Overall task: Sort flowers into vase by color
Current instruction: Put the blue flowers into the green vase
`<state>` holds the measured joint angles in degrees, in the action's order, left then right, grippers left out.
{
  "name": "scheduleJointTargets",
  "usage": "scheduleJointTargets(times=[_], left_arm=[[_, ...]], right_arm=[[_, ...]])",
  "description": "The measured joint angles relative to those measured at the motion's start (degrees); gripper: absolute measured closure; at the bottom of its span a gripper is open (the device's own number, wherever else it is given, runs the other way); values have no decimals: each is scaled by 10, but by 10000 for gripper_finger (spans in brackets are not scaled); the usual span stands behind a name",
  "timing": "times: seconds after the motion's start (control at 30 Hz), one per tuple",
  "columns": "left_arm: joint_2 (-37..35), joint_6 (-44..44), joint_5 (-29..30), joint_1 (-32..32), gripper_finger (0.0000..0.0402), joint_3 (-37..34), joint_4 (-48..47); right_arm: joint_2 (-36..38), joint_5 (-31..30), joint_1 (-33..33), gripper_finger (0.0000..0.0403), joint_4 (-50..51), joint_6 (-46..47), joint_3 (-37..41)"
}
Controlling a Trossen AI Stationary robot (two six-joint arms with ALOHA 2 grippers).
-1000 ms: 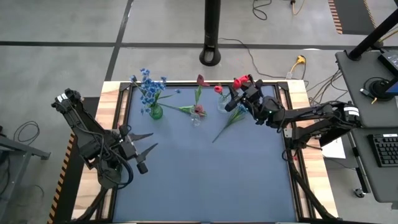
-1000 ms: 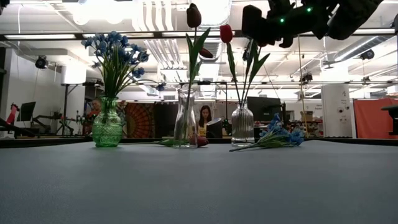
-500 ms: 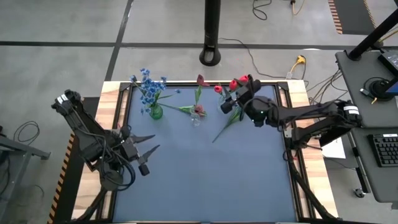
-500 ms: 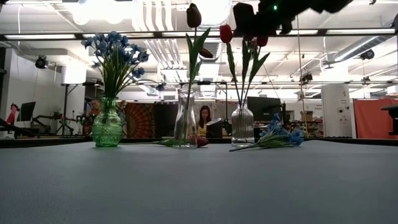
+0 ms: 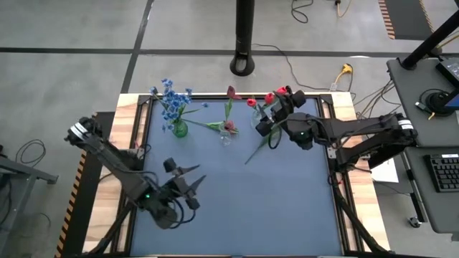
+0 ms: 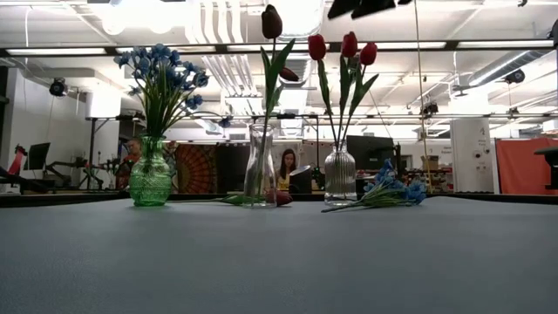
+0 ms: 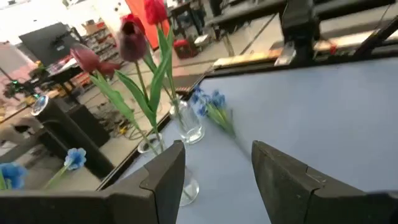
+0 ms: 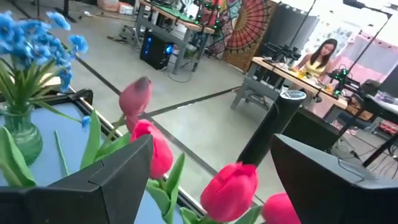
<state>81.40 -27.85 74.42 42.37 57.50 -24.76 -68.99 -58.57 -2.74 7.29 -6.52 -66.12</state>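
While the right claw [image 5: 267, 122] hangs wide open and empty just above the red tulips [image 6: 343, 48] in the clear vase [image 6: 340, 184], a bump could tip them over. Blue flowers [image 6: 391, 193] lie on the worktop [image 6: 279, 253] below it. The left claw [image 5: 188, 177], half open and empty, waits far off.

Matt blue table [image 5: 237, 201]; green glass vase [image 6: 151, 179].

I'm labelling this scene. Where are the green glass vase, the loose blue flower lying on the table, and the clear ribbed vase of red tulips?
Green glass vase [image 6: 151, 180]: low view, its round belly.
Loose blue flower [image 6: 397, 189]: low view, its blossoms.
Clear ribbed vase [image 6: 340, 176]: low view, its body.
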Motion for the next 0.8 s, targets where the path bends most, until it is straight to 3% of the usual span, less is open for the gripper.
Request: scheduleJointTargets(times=[0.1, 0.27, 0.47, 0.7, 0.8], left_arm=[[19, 3, -42, -27, 232, 12, 6], [33, 3, -195, -45, 232, 16, 6], [25, -7, -310, -46, 232, 16, -8], [17, -5, -329, -74, 232, 14, -22], [29, -3, -329, -100, 232, 10, -14]], right_arm=[[0, 0, -12, 86, 38, 0, -36], [0, 0, -29, 89, 63, -25, -73], [0, 0, -50, 88, 64, -73, -102], [0, 12, -64, 97, 122, -70, -134], [0, 68, -65, 100, 207, -15, -152]])
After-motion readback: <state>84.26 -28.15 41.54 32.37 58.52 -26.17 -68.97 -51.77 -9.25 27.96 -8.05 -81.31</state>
